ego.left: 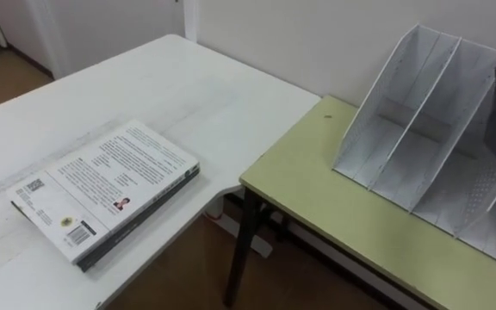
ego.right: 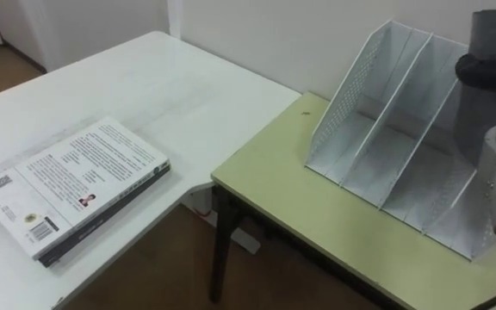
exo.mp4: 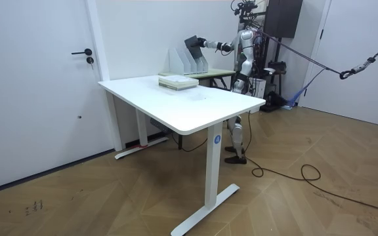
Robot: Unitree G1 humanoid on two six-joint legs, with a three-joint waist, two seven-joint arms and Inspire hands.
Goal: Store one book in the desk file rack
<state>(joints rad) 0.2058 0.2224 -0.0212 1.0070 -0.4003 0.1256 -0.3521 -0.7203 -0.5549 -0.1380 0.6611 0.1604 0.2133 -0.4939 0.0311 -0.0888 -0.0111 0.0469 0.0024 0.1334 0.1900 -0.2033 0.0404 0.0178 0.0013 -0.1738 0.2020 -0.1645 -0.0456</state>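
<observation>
A grey mesh file rack with several slots stands on a green desk against the wall. In the room view my right arm is stretched out over the rack, with my right hand shut on a dark book held tilted just above it. That dark book hangs over the rack's right slots in the right eye view. A white-covered book lies flat on the white table, near its corner. My left hand stays low by my body.
The white table and the green desk meet at a corner with a gap of wooden floor between them. A white wall runs right behind the rack. I stand at the green desk's side, beyond the white table.
</observation>
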